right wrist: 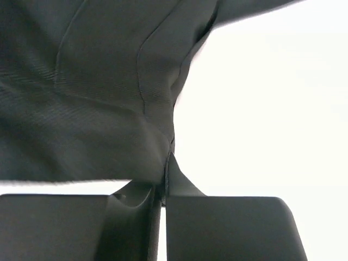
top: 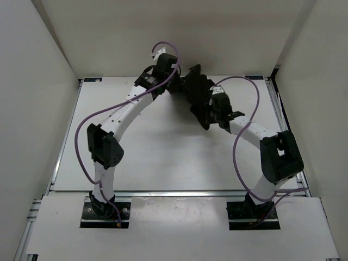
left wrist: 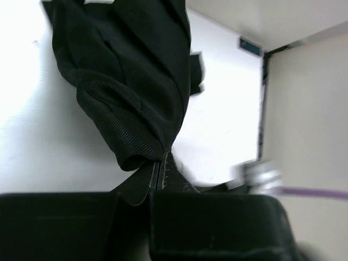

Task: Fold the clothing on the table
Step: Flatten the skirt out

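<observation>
Over the table (top: 163, 163), left end effector (left wrist: 163, 163) and right end effector (right wrist: 166, 166) clamp ribbed black clothing (left wrist: 130, 81).

Standing here, the clear way in is over the bare middle of the flat white tabletop (top: 163, 157), between the white-and-black left arm (top: 128, 111) and right arm (top: 253, 130). The far centre is blocked. The wrinkled black fabric garment (top: 197, 92) is bunched there, pinched tight by the left gripper (left wrist: 163, 163) on one side and the right gripper (right wrist: 166, 163) on the other. A loop of purple cable (top: 76, 130) bulges out beside the left arm, narrowing the strip along the plain white left wall (top: 32, 109). Metal rails (top: 276, 103) and the white right wall (top: 321, 109) shut in the right side. Both far corners lie bare.
</observation>
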Robot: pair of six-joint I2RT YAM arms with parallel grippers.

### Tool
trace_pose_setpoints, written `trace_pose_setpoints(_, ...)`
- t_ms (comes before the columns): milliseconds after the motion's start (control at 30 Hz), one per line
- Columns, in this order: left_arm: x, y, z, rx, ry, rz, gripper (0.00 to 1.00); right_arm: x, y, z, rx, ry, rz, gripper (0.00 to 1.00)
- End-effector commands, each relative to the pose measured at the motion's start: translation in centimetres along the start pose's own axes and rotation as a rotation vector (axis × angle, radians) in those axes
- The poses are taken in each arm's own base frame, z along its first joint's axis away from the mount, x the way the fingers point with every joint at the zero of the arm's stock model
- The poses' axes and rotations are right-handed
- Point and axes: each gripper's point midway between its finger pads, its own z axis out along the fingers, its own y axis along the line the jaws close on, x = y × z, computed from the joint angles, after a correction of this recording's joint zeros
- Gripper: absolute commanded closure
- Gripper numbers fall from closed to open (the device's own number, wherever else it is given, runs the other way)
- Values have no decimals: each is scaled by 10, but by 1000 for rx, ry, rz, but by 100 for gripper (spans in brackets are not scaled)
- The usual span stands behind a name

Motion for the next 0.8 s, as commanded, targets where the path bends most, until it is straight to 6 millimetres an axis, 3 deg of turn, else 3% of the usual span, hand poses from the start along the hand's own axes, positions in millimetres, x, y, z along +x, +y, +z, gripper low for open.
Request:
trace_pose_setpoints(0,-61,8,-53,86,-91,9,100,-77,-15,-43,-140,-134,-137,100)
trace_pose_setpoints(33,-59,16,-54,77,-67,33,100,-93,-28,-54,-141,-178,-113,100)
trace_pose_setpoints(100,-53,23,-57,62,-35,96,100,-110,-32,-71,-211,-224,-194,100)
trace_pose_setpoints(167,-30,32,-57,28,26,178,100,-117,-41,-86,-219,-230,-224,100)
trace_pose_setpoints(200,-26,32,-61,41,29,217,100,-114,-36,-90,-264,-213,-248,100)
trace_pose_setpoints(233,-9,36,-61,48,73,217,100,-108,-33,-91,-284,-195,-263,100)
trace_pose_setpoints(267,10,53,-57,11,123,205,100,-101,-25,-96,-329,-165,-284,100)
trace_pose_setpoints(300,13,49,-64,45,128,192,100,-90,-23,-99,-353,-131,-295,100)
trace_pose_setpoints(367,44,71,-65,15,203,173,100,-74,-17,-104,-373,-81,-313,100)
trace_pose_setpoints(467,67,81,-81,13,236,156,100,-57,-9,-112,-392,-53,-335,100)
trace_pose_setpoints(533,73,94,-82,-2,240,142,100,-60,-11,-112,-369,-66,-365,100)
trace_pose_setpoints(567,73,95,-80,17,252,106,100,-58,-13,-109,-365,-56,-364,100)
trace_pose_setpoints(633,57,98,-70,19,219,83,100,-79,-20,-103,-337,-98,-403,100)
trace_pose_setpoints(700,34,100,-53,20,188,65,100,-88,-30,-79,-334,-82,-394,99)
trace_pose_setpoints(733,20,93,-40,29,166,57,100,-102,-36,-68,-341,-95,-381,100)
trace_pose_setpoints(767,5,90,-22,46,151,49,100,-128,-46,-70,-337,-144,-358,100)
